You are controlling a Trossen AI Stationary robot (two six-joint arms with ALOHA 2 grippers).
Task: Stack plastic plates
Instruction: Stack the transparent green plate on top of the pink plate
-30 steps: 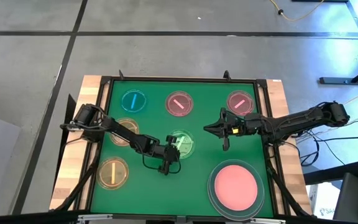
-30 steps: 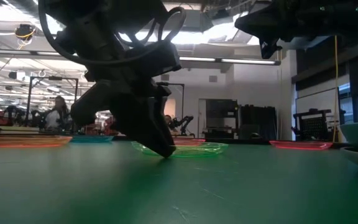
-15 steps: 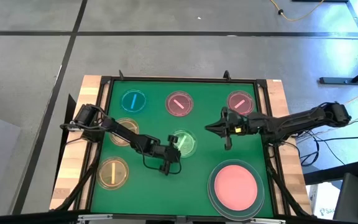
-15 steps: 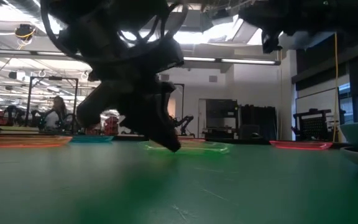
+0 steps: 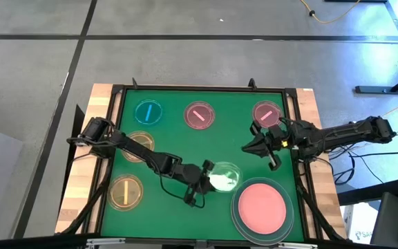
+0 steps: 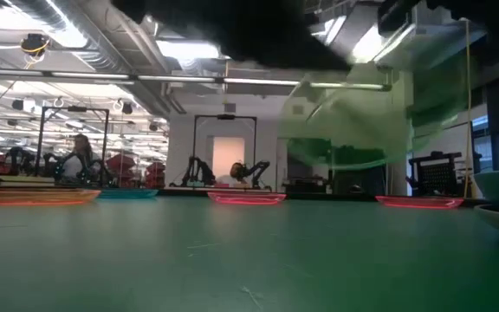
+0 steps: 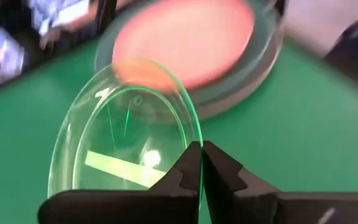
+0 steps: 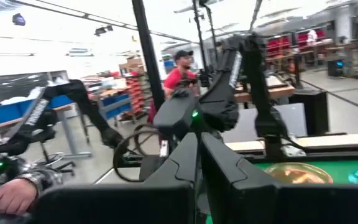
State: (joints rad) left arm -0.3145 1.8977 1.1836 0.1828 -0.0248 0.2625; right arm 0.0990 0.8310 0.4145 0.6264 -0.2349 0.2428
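Note:
My left gripper [image 5: 206, 177] is shut on the small green striped plate [image 5: 224, 178], held in the air just left of the large pink plate [image 5: 261, 207]. That pink plate lies on top of a grey one [image 7: 263, 59] at the table's near right. In the low view the green plate [image 6: 353, 121] shows high and tilted. The blue plate [image 5: 148, 112], two small pink plates [image 5: 199, 115] [image 5: 267, 114] and two amber plates [image 5: 125, 191] [image 5: 141, 141] lie flat on the mat. My right gripper [image 5: 246, 147] hovers shut above the mat, right of centre. My left gripper pinches the green plate's rim [image 7: 194, 134] between its two fingers, one on the plate's inner face and one on its outer face. The plate is lifted clear of the table and stands steeply tilted on edge, reaching out ahead of the fingers.
A black frame [image 5: 199, 88] borders the green mat, with wooden table edges [image 5: 320, 138] beyond it. Bare mat lies at the centre and along the near edge. People and other equipment show in the room behind the table.
My left gripper has moved toward the table's right and near edge, toward the large pink plate, and has risen. The green plate has gone from lying on the mat to lifted clear and tipped on edge. My right gripper has shifted a little toward the right edge.

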